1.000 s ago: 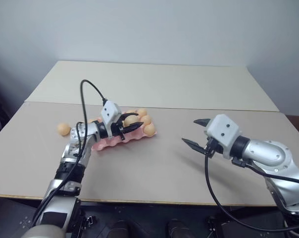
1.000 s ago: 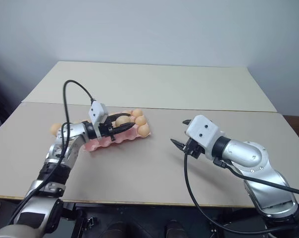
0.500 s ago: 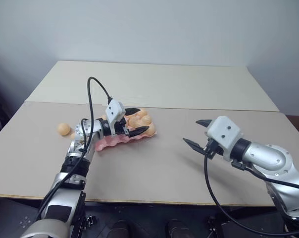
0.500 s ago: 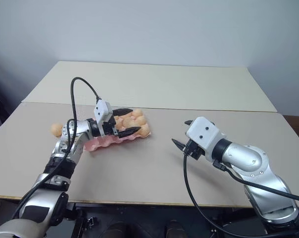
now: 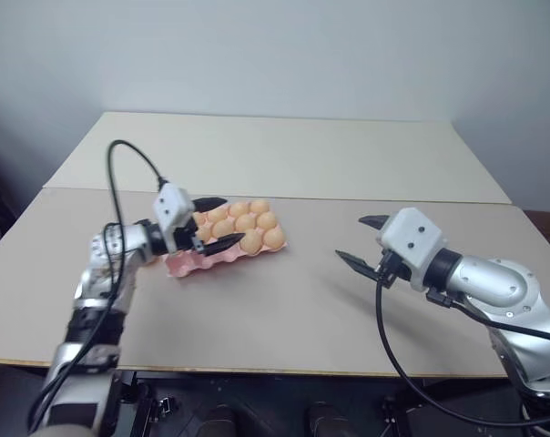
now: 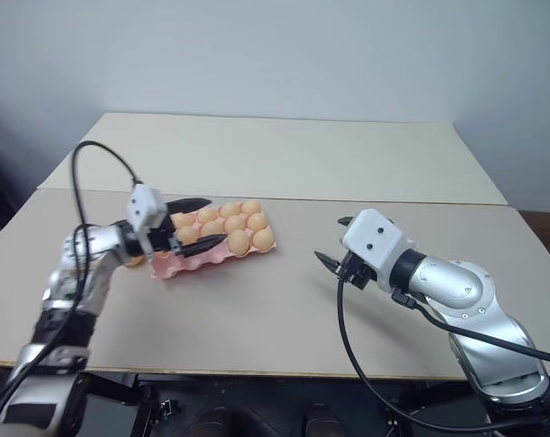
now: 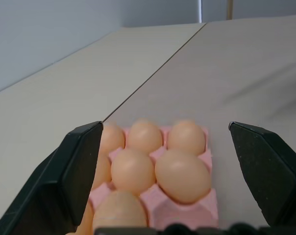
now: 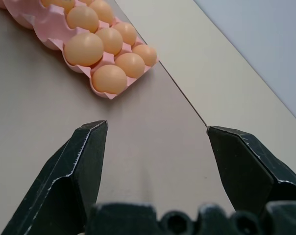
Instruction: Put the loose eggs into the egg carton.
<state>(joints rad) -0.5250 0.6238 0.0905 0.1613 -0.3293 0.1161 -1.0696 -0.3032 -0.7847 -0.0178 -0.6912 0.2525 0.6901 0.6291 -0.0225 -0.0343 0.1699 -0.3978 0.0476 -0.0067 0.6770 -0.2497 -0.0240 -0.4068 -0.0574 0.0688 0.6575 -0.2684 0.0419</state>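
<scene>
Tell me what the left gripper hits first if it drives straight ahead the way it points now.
Probably the eggs in the egg carton: the open left gripper faces along the tray, its fingers straddling the nearest rows. How high it sits above them is hard to judge.

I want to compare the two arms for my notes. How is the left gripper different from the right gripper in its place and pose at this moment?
The left gripper hangs at the near end of the egg carton, its fingers over the eggs; the right gripper hangs over bare table, well apart from the carton. The left gripper points toward the robot's right, the right gripper toward its left, so they face each other. Both are open and hold nothing.
</scene>
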